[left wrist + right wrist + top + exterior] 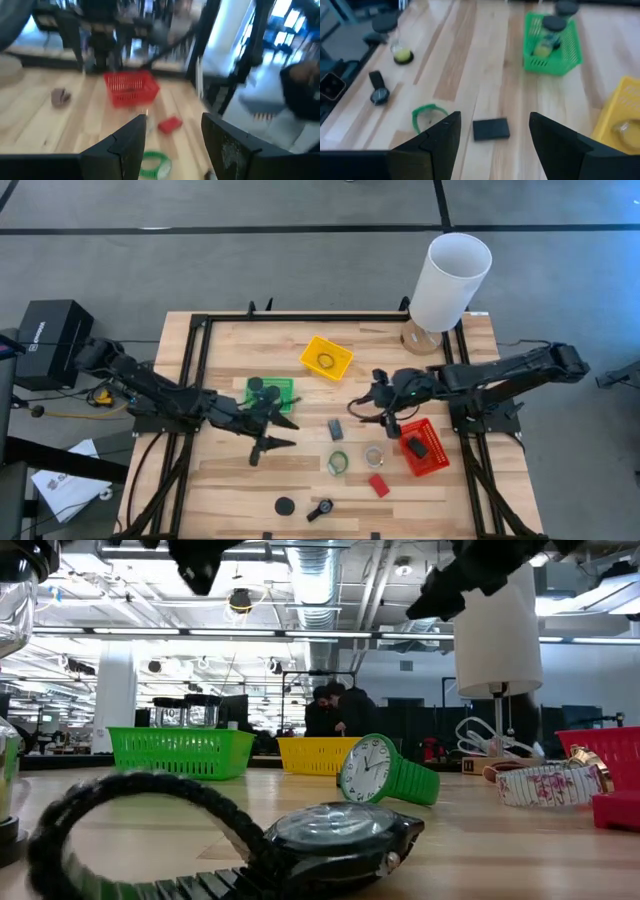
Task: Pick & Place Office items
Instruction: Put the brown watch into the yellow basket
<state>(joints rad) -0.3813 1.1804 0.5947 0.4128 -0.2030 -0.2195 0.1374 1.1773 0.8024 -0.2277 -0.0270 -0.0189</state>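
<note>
Small office items lie on the wooden table: a green wristwatch [338, 463] [385, 772] [427, 114], a pale floral watch [374, 455] [545, 783], a black watch [320, 509] [320, 840], a clear jar with a black lid [285, 505], a red block [379, 485] [170, 124] and a dark grey block [335, 429] [491, 129]. My left gripper [272, 445] [172, 150] hovers open, left of the grey block and near the green tray. My right gripper [372, 410] [492, 135] hovers open just right of the grey block. Neither touches anything.
A green mesh tray [270, 393] holds black items, a yellow tray [326, 357] holds a ring, and a red tray [424, 447] holds a dark piece. A tall white cylinder [450, 280] stands at the far right corner. People [340, 710] stand in the room behind.
</note>
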